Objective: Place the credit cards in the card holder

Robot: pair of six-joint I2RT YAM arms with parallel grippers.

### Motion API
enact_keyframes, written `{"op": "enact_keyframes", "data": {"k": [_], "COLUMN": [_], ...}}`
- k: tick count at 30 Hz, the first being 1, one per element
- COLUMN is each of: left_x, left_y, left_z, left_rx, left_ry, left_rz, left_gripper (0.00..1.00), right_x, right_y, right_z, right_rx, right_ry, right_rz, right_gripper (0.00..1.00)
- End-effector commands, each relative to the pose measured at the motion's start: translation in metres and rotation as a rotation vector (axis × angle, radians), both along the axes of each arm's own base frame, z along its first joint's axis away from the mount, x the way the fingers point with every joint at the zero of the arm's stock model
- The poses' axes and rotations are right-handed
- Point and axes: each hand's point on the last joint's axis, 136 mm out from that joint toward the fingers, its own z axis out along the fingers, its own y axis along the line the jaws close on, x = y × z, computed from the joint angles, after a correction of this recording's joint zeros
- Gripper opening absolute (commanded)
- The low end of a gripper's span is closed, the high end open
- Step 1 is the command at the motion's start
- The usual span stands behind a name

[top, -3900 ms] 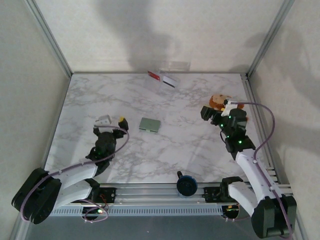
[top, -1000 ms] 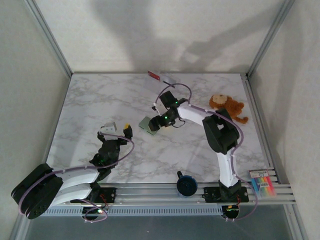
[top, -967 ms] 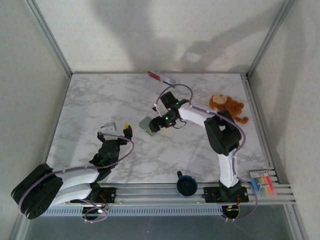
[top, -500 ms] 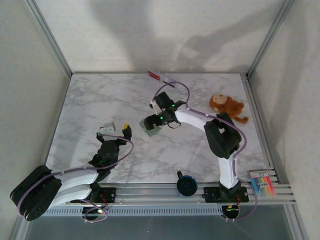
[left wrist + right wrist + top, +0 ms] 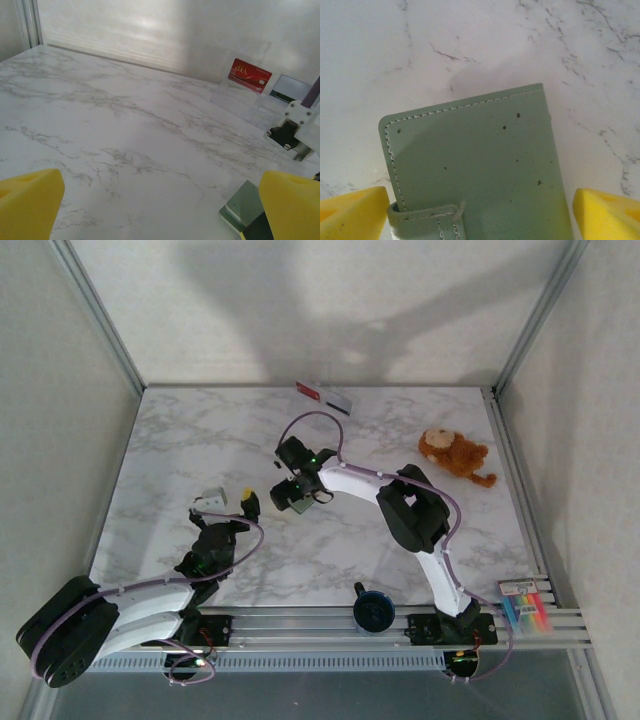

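Top external: marbled surface [image 5: 170, 440] across most of the frame. Arched from 5 o'clock to just left of centre, the right arm [image 5: 400, 502], with the right gripper [image 5: 291, 488] released and spread wide over the card holder [image 5: 299, 503]. Low at 7 o'clock, the left arm [image 5: 150, 590], with the left gripper [image 5: 228, 503] likewise released, gripping nothing, the holder near at its 3 o'clock. Lying at 2 o'clock near the surface's edge, a brown plush toy [image 5: 452, 454]. Right wrist: holder flat and closed, grey-green with pale stitching, strap tab at 6 o'clock, between the two yellow pads [image 5: 607, 215]; bare marble visible before the 3 o'clock pad. Propped at 12 o'clock by the far wall in a clear stand [image 5: 235, 95]: red credit card [image 5: 308, 391], and just at its 3 o'clock the white credit card [image 5: 340, 401].
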Motion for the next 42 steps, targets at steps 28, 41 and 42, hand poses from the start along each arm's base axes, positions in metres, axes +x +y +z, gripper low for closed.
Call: {"op": "enact_keyframes", "data": {"k": [28,41,42], "left_x": [0.008,0.023,0.023], "left_y": [-0.006,-0.004,0.005], "left_z": [0.000,0.004,0.006], "left_rx": [0.012,0.018,-0.035], "left_ry": [0.023,0.104,0.121], "left_rz": [0.006,0.099,0.183], "left_gripper": [0.99,0.99,0.99], "right_x": [-0.131,-0.120,-0.120], "right_y": [-0.020,-0.041,-0.042], "right_z": [0.004,0.035,0.037], "right_rx": [0.298,0.471,0.476], "right_ry": [0.662,0.693,0.686], "right_rz": [-0.387,-0.351,-0.346], "right_gripper": [0.82,0.76,0.76]}}
